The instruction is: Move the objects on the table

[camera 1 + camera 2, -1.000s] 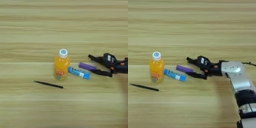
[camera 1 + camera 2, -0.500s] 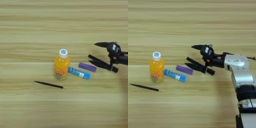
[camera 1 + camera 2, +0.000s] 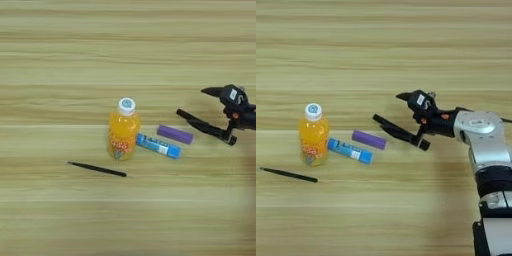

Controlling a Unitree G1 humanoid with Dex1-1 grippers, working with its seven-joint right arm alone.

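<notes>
Right gripper point(image 3: 388, 106): two black fingers spread wide apart and holding nothing, one short finger pointing up-left and one long finger point(image 3: 398, 132) reaching low toward the picture's left, its tip near the purple bar but apart from it. Silver forearm point(image 3: 483, 139): enters from the bottom right edge and bends toward the centre of the table; seen in full only in the right eye view, while the left eye view shows just the black fingers at its right edge. Small purple bar point(image 3: 369, 139): lies flat, slightly slanted, just left of the long finger's tip. Short blue tube with white label point(image 3: 350, 151): lies flat, below and left of the purple bar, slanted the same way, close beside it; whether the two touch cannot be told. Small orange-juice bottle with white cap point(image 3: 313, 134): stands upright at the tube's left end, its base right next to or touching the tube. Black marker pen point(image 3: 289, 174): appears as a thin dark stick, lying flat below and left of the bottle, clearly apart from it, furthest from the gripper. Wooden table point(image 3: 381, 50): light surface with long straight grain stripes running across, filling both views and bearing all five objects, counting a black stick by the long finger.
</notes>
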